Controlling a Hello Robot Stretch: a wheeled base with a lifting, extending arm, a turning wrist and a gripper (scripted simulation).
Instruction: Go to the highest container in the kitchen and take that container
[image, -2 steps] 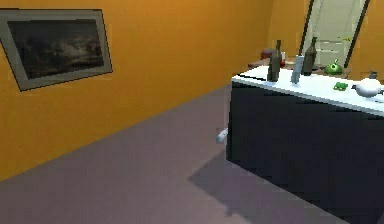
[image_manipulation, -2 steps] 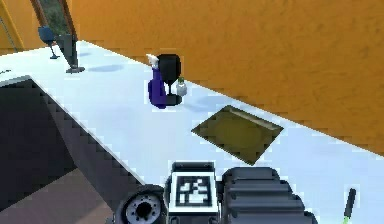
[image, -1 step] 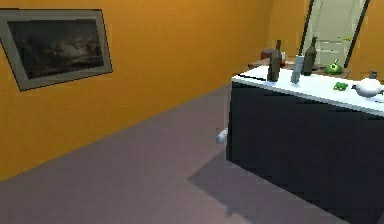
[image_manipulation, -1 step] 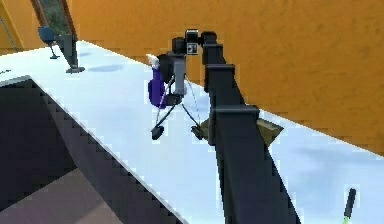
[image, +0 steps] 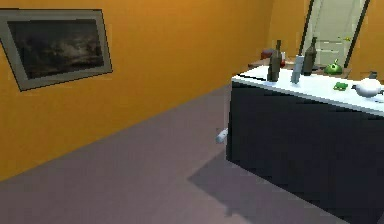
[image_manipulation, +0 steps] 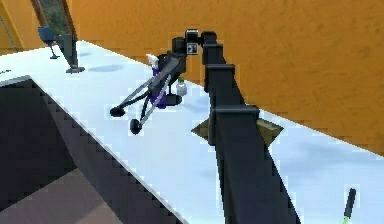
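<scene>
On the white countertop of a dark counter stand two dark bottles and a tall pale container. In the arm side view my arm reaches out over the same white top. The gripper points down to the view's left, its thin fingers close above the top. A small purple and white thing sits by the gripper's body, so I cannot tell whether it holds anything. A tall dark container stands at the upper left.
A stemmed glass stands by the tall dark container. A flat brown piece lies behind the arm. A green thing and a white teapot-like thing are on the counter. A framed picture hangs on the orange wall. Open floor.
</scene>
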